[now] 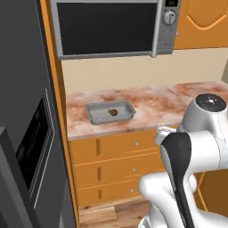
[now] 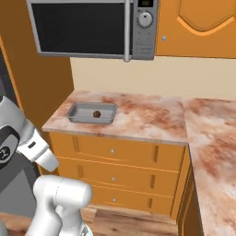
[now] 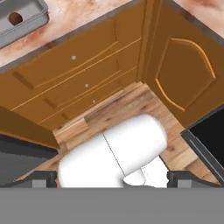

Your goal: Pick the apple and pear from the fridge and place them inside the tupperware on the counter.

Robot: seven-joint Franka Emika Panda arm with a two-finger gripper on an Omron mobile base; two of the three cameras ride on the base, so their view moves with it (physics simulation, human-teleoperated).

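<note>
Apple (image 1: 113, 112) lies inside the tupperware (image 1: 94, 116), which sits on the pink marbled surface (image 1: 156, 107) near its left end, beside the dark fridge (image 1: 26, 133). By my reading, the first fruit is delivered and the pear is next: the arm must turn back toward the fridge, reach in and close on the pear. The hand (image 3: 111, 179) is released, fingers spread wide and holding nothing, pointing down at the wooden floor (image 3: 127, 103) before the orange drawers (image 3: 74, 78). In the hand view the tupperware and apple sit far up at the left corner, well apart from the hand.
</note>
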